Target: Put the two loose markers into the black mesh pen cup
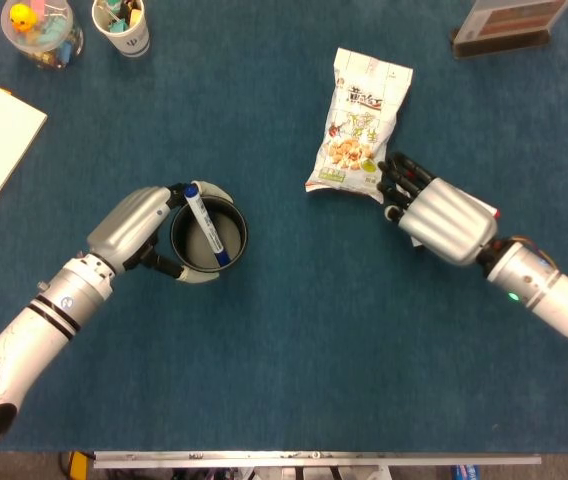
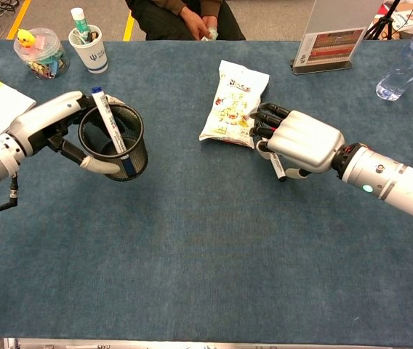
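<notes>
Black mesh is our landmark: the pen cup [image 2: 112, 142] is up above the blue table [image 2: 206, 262], and our left hand [image 2: 50, 127] holds it, fingers [image 1: 169, 268] wrapped around its wall. Inside it a blue-capped marker [image 2: 107, 129] leans, cap end sticking up above the rim.

Well to the right of the cup lies a snack bag [image 2: 233, 102], and just beyond its lower right corner our right hand [image 2: 301, 142] moves palm down low over the table. Its dark fingers [image 1: 399, 172] curl over the spot beside the bag — whether they actually grip anything we cannot tell. From under the hand, in the chest view, one end of a white marker with a black cap [image 2: 276, 166] pokes out on the side nearest us. A second, red marker there is partly hidden by the hand.

Far behind the cup, at the table's back edge, stand a paper cup [image 2: 89, 48] and a clear tub [image 2: 39, 52] — both hold small items.
</notes>
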### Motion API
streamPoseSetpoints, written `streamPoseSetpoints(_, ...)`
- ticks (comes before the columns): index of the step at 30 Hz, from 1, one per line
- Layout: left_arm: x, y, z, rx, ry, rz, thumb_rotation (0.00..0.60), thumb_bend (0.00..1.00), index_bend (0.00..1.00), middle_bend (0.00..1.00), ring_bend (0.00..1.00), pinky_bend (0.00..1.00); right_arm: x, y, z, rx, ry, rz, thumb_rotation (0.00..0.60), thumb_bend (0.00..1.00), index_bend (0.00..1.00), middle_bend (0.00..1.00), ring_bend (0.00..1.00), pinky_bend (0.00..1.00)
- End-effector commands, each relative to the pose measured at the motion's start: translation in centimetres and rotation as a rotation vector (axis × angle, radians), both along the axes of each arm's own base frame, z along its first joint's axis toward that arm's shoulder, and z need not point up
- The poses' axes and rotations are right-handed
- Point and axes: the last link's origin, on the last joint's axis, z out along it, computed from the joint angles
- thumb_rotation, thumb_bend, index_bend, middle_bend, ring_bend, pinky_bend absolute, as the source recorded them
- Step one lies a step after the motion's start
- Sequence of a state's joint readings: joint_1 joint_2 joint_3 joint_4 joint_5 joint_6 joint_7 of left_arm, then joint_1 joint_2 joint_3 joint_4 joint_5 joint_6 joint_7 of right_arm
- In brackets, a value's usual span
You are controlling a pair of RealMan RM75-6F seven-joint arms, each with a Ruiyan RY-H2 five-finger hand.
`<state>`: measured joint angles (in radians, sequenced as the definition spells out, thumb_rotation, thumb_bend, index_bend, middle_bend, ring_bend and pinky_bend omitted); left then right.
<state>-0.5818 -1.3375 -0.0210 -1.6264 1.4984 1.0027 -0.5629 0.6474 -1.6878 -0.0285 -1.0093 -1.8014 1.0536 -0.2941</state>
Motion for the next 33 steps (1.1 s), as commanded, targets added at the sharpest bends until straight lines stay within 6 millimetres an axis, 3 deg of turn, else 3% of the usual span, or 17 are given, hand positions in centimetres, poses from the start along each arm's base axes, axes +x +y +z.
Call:
streamPoseSetpoints(1, -0.1, 0.0, 0.1, 0.001, 0.001, 0.002, 0.6, 0.11, 0.31, 0.41, 0.4, 0.34, 0.3, -0.1, -0.3, 0.002, 0.002, 0.0, 0.6, 0.17, 0.49, 0.24, 0.03, 0.02)
streamPoseSetpoints(13, -0.3, 0.0, 0.3, 0.004, -0.002, 0.003, 0.6, 0.11, 0.3, 0.4, 0.4, 0.34, 0.6, -0.1, -1.1, 0.019, 0.016, -0.01, 0.6, 0.26, 0.52, 0.24, 0.03, 0.02)
streamPoseSetpoints(33, -0.6, 0.1, 0.5, 0.007, -0.005, 0.01, 0.6, 0.11, 0.3, 0.4, 0.4, 0.34, 0.5, 0.2, -1.1, 0.024, -0.009, -0.031, 0.6, 0.27, 0.62, 0.26, 0.05, 0.03)
